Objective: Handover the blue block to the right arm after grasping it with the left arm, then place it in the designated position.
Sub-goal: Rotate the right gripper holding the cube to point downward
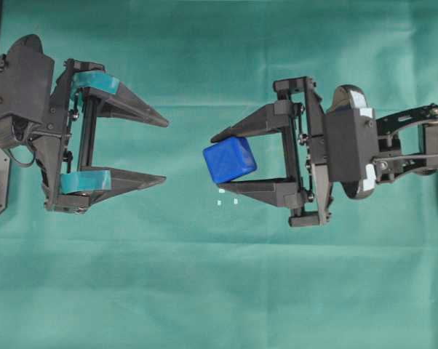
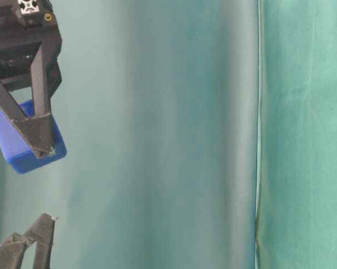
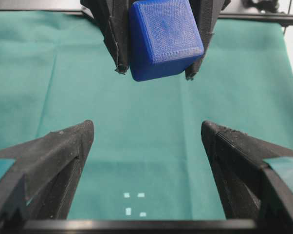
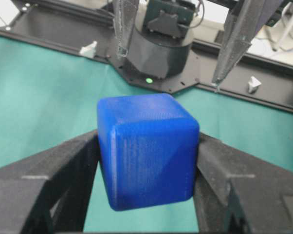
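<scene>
Handover looks complete from where I stand: the blue block (image 1: 229, 160) sits pinched between the plain black fingers of the right arm's pincer (image 1: 231, 161), gripped near the fingertips and slightly tilted, held clear above the green cloth (image 1: 219, 291). Holding it at the tips leaves most of the cube exposed, which suits setting it down squarely. The right wrist view shows both fingers pressing against opposite edges of the block (image 4: 146, 151), though the grasp seems firm.

The left arm's pincer (image 1: 164, 150), the one with teal tape on its fingers, stands wide open and empty, well apart from the block and facing it across the gap, presumably out of the way so the right arm can work freely.

The designated position (image 1: 228, 198), four small white corner marks, lies on the cloth just below and slightly in front of the right pincer's lower finger. My guess is only a short shift and a lowering remain.
</scene>
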